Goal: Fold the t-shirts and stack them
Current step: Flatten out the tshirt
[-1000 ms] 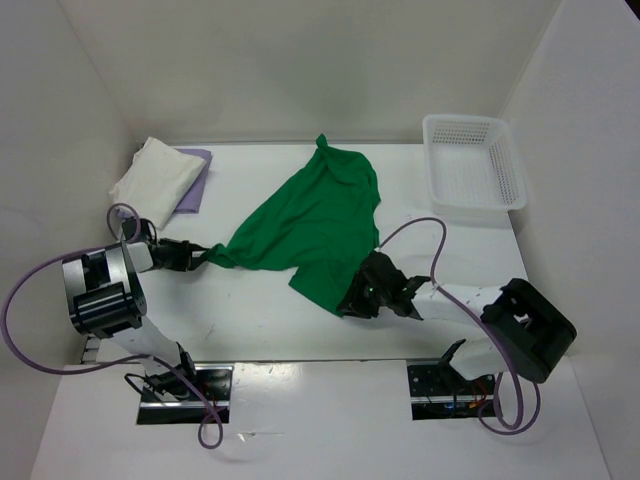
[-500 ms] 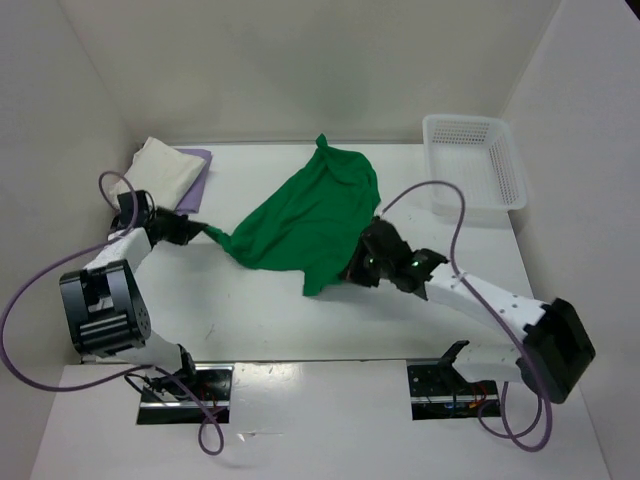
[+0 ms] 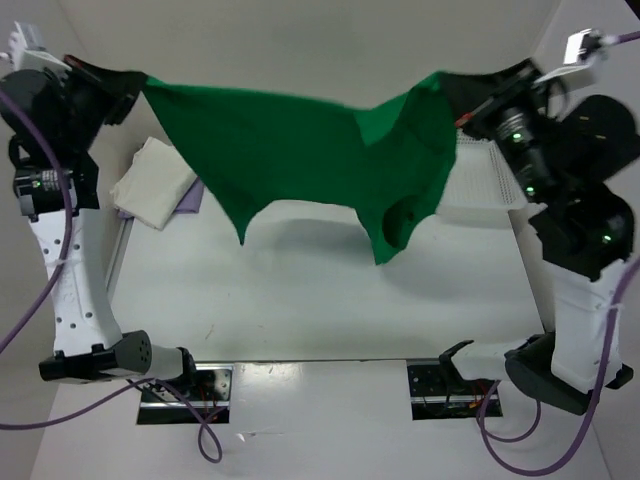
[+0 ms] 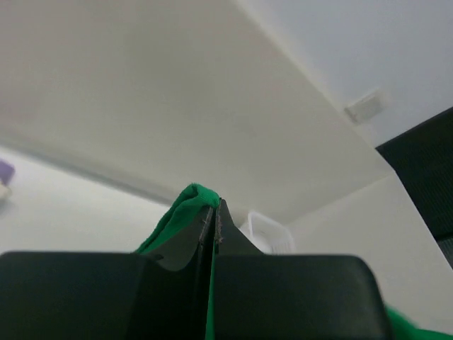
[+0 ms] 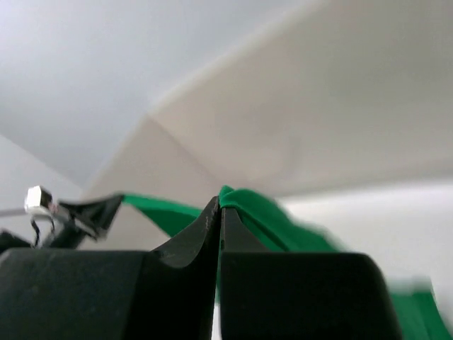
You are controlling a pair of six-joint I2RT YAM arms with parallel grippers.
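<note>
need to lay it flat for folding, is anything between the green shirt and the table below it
Nothing visible. The green t-shirt hangs stretched in the air above a bare part of the table. The cream t-shirt, lying on the lavender t-shirt, sits at the far left and the basket at the far right.

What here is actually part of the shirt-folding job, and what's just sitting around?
Part of the job:
- green t-shirt, stretched in the air between the left gripper and right gripper, both shut on it
- cream t-shirt, folded at the far left
- lavender t-shirt, peeking out from under the cream one

Just lying about:
- white mesh basket, far right of the table
</note>
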